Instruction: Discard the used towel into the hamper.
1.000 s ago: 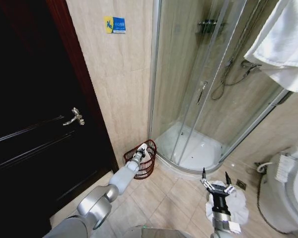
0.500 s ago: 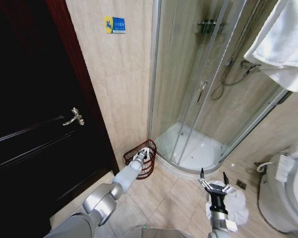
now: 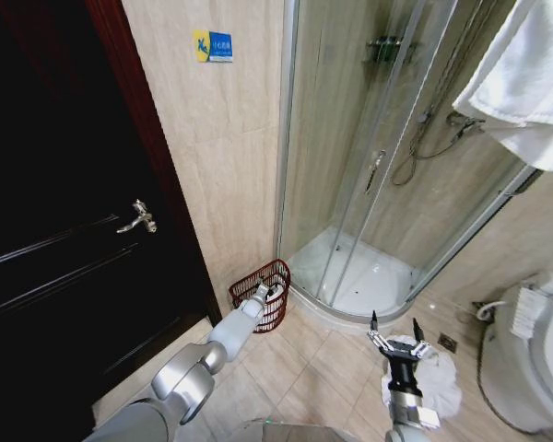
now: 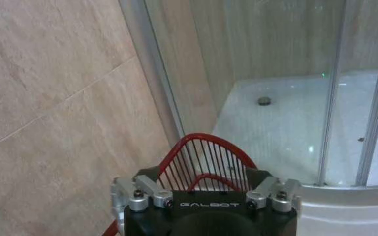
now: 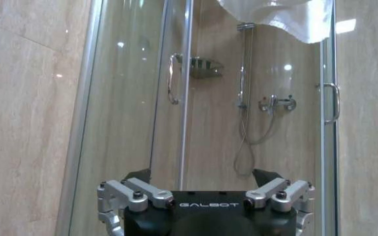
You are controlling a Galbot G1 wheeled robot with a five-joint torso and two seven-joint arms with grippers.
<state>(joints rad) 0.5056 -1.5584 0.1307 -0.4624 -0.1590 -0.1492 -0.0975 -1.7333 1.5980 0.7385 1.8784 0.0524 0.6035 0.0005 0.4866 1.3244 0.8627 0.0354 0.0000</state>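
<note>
Left tool (image 3: 266, 293) lower over hamper (image 3: 262, 295) than before, grip indiscernible; right tool (image 3: 393, 331) spread, empty.

Left arm (image 3: 203, 354): silver-grey rounded segments. Grippers: black body, white "GALBOT" lettering, silver finger links with dark screws.

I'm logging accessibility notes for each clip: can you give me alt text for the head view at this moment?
The robot's left gripper reaches into a small round reddish-brown wire hamper standing on the tiled floor, between a dark wooden door and a curved glass shower enclosure. The right gripper, jaws open, hovers well above the tiled floor beside a white toilet.
</note>
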